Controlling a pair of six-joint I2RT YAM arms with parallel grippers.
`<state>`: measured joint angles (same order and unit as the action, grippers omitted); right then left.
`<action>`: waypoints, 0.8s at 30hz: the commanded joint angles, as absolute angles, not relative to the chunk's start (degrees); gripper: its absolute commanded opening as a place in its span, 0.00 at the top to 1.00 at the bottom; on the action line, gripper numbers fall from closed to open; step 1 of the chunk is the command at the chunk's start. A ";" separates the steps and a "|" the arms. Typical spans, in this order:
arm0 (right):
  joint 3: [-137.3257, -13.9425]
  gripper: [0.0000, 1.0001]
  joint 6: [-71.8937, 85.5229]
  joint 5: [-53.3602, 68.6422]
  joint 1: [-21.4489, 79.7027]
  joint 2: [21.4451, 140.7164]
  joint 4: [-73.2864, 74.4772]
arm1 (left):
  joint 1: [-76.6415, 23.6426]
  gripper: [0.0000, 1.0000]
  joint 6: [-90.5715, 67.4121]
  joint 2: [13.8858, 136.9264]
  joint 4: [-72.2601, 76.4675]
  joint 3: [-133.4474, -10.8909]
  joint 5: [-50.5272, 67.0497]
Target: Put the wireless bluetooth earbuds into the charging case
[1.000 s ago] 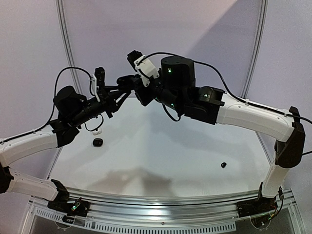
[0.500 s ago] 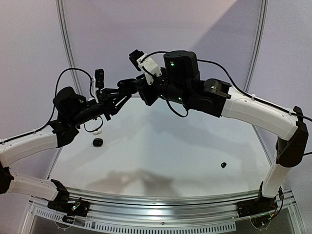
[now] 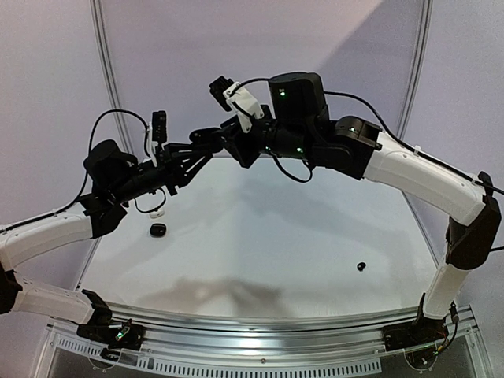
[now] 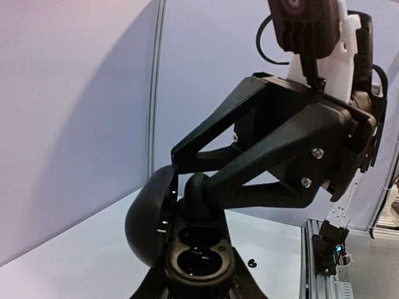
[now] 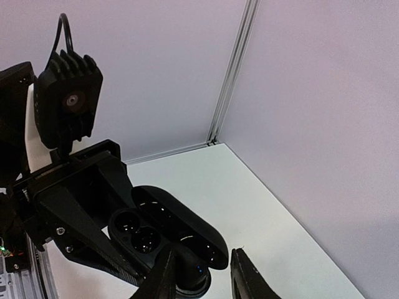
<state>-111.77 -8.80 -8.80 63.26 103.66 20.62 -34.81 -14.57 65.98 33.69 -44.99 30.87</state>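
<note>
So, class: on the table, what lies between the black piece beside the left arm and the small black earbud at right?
Nothing: the top view shows bare table between the black piece and the earbud.

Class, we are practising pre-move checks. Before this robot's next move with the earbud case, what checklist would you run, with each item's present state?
1. Lid of the charging case open: ok.
2. Case clamped in the left gripper, above the table: ok.
3. Both sockets in the right wrist view: ok.
4. The right gripper close to the case: ok.
5. An earbud between the right fingers: cannot tell; something dark sits there.
6. Spare black earbud lying on the table: ok.
</note>
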 commanded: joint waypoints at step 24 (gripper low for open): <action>-115.63 0.59 -7.73 -2.19 62.61 105.66 33.96 | -34.48 1.00 -16.46 63.33 40.52 -44.38 36.45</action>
<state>-115.59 -7.79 -2.74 62.94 103.68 28.27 -34.81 -15.88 65.23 34.87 -44.07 35.73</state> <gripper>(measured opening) 0.399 0.241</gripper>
